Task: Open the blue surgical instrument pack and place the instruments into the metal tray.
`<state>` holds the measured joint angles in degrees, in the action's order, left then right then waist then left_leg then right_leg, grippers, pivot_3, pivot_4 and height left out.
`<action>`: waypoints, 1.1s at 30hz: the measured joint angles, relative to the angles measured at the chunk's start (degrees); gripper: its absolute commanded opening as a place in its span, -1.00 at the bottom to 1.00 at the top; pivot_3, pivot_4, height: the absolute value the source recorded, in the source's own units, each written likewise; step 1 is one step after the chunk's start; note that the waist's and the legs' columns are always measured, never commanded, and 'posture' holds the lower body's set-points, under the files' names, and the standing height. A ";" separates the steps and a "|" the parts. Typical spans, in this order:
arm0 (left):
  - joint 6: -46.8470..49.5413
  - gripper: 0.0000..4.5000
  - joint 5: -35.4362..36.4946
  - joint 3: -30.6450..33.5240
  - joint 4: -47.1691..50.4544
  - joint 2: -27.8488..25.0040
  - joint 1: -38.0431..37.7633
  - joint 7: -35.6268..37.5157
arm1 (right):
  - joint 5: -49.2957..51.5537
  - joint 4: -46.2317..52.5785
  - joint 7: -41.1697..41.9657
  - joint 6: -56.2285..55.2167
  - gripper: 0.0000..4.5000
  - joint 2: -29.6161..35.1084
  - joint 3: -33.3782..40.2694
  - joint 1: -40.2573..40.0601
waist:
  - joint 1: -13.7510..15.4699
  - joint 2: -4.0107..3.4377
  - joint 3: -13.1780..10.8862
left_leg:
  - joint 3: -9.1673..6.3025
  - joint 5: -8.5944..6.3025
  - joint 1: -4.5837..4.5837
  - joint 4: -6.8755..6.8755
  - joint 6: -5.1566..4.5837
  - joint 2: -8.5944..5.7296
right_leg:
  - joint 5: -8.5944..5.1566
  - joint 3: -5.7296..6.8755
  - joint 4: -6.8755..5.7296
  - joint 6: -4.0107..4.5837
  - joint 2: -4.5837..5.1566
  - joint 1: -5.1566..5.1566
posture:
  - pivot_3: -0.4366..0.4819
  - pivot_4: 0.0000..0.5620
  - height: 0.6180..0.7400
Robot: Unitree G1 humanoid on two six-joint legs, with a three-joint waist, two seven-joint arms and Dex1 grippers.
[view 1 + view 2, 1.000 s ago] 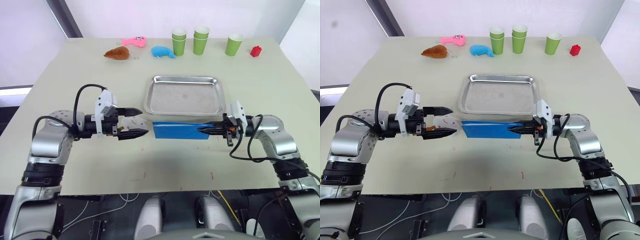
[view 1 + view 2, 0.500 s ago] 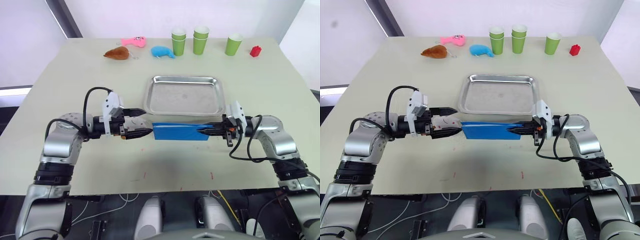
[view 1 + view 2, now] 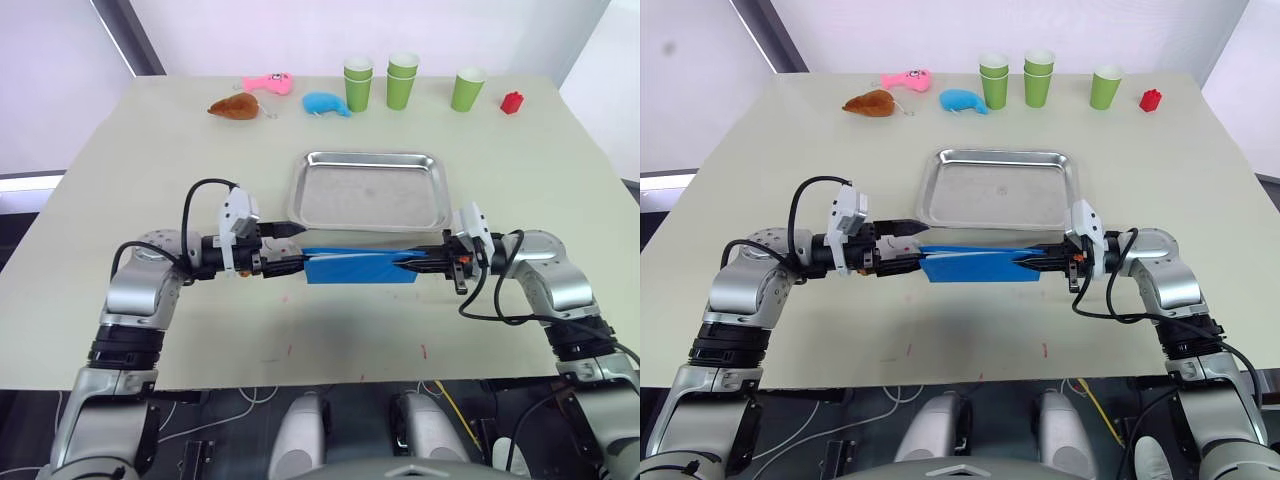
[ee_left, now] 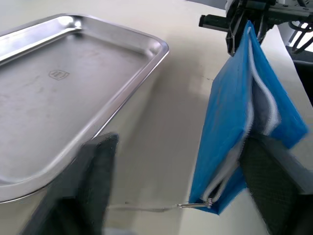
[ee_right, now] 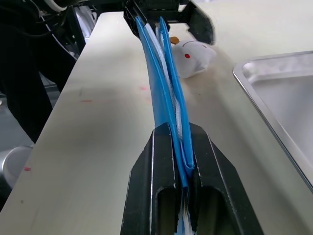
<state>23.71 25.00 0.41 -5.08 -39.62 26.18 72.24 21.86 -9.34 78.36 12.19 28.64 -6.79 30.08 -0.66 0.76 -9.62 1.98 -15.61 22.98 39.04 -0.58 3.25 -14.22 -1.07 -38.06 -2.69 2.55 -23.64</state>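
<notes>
**Clerk:** Right gripper (image 5: 178,134) — clamped on one short end of the blue surgical instrument pack (image 3: 358,267), which it holds on edge just above the table (image 3: 300,330).

**Checker:** And the other claw?

**Clerk:** Left gripper (image 3: 292,250) — fingers spread, straddling the pack's opposite end, gripping nothing yet. A thin zipper pull (image 4: 195,205) hangs at the pack's lower corner between the left gripper's fingers, and white lining shows along the partly parted seam.

**Checker:** Where does the pack sit relative to the receptacle?

**Clerk:** Just in front of the metal tray (image 3: 367,156), parallel to its near rim and apart from it. Tray interior bare; no instruments visible, presumably inside the pack.

**Checker:** Advice for the step in hand?

**Clerk:** Judged as catching the pull or a cover edge. The left fingers should pinch on the pull or on a single cover layer, not both, while the right grip holds firm, so the zipper runs rather than the whole pack dragging. Keep the open seam upward or tools may spill on the table.

**Checker:** Further back?

**Clerk:** A small white toy (image 5: 194,55) just beside the left gripper. Far edge: brown toy (image 3: 236,105), pink toy (image 3: 269,83), blue whale toy (image 3: 326,103), green paper cups (image 3: 403,80), red block (image 3: 512,102) — all well apart from the work.
</notes>
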 measured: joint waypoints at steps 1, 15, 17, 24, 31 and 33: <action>0.12 -0.08 0.05 0.00 0.00 0.06 -0.09 0.19 | 0.00 0.03 0.00 0.08 -1.00 0.07 0.00 -0.01 | 0.00 0.00 0.00 | 0.00 0.00 0.00 0.00 0.00 0.00 | 0.00 0.00 0.00 0.00 0.00 0.00 | -0.05 -0.47 0.99; 2.41 -0.92 2.78 0.02 0.64 1.14 -1.43 1.00 | 0.30 0.31 0.31 1.98 -1.00 0.85 -0.05 -0.22 | 0.00 0.00 0.00 | -0.01 0.00 0.00 0.00 0.00 0.00 | 0.00 0.00 0.00 0.00 0.00 0.00 | -0.05 -0.47 0.99; 2.59 -0.92 3.08 0.07 0.87 1.14 -1.53 0.99 | 0.50 0.51 0.42 2.43 -1.00 1.02 -0.04 -0.22 | 0.00 0.00 0.00 | -0.01 0.00 0.00 0.00 0.00 0.00 | 0.00 0.00 0.00 0.00 0.00 0.00 | -0.05 -0.47 0.99; 3.45 -0.92 3.83 0.08 1.72 1.37 -2.79 0.46 | 0.80 1.05 0.44 3.76 -1.00 1.46 -0.24 -0.67 | -0.01 0.00 0.00 | -0.01 0.00 0.00 0.00 0.00 0.00 | 0.00 0.00 0.00 0.00 0.00 0.00 | -0.05 -0.47 0.99; 3.05 -1.00 2.58 -1.14 1.83 1.53 -3.28 0.00 | 0.33 1.24 -0.14 5.15 -0.66 1.70 -0.30 -0.96 | 0.03 0.00 0.00 | -0.01 0.00 0.00 0.00 0.00 0.00 | 0.00 0.00 0.00 0.00 0.00 0.00 | -0.05 -0.47 0.99; 2.97 -1.00 1.89 -1.82 1.51 1.98 -2.88 -0.04 | 0.36 1.24 -0.04 5.37 -0.34 1.81 -0.30 -0.97 | 0.08 0.00 0.00 | -0.01 0.00 0.00 0.00 0.00 -0.01 | 0.00 0.00 0.00 0.00 0.00 0.01 | -0.05 -0.47 0.99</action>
<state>26.68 26.89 -1.41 -3.58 -37.64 23.30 72.19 22.22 -8.09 78.31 17.56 30.45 -7.09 29.11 -0.58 0.76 -9.62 1.97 -15.61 22.98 39.04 -0.58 3.24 -14.22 -1.07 -38.06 -2.69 2.55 -23.63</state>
